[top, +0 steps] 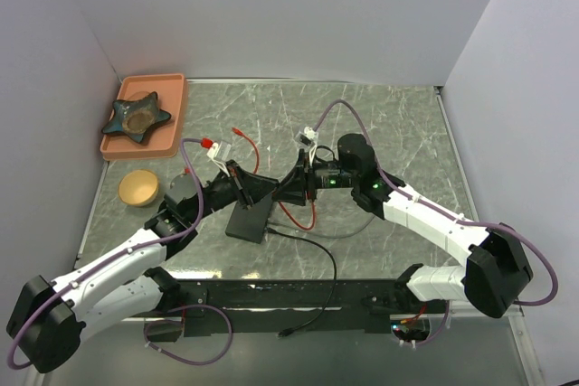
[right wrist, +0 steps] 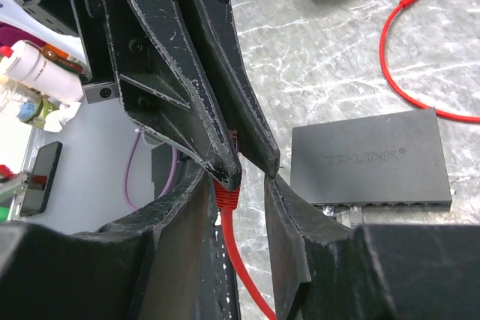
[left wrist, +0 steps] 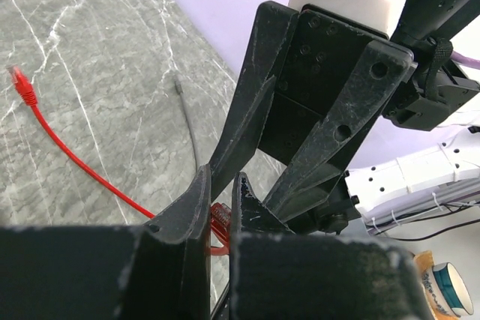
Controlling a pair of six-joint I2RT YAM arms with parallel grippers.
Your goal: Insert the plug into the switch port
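Handover of plug (right wrist: 227, 194) seeming in progress above table (top: 398, 124): left gripper (left wrist: 221, 189) pinching red plug tight, right gripper (right wrist: 240, 183) straddling cable (right wrist: 238, 264), jaws apart, not gripping yet. Next move calling for right clamping, left releasing, then aligning plug with switch port (right wrist: 390, 205). Matte black switch (right wrist: 371, 157) lying flat beneath, ports showing along one edge.
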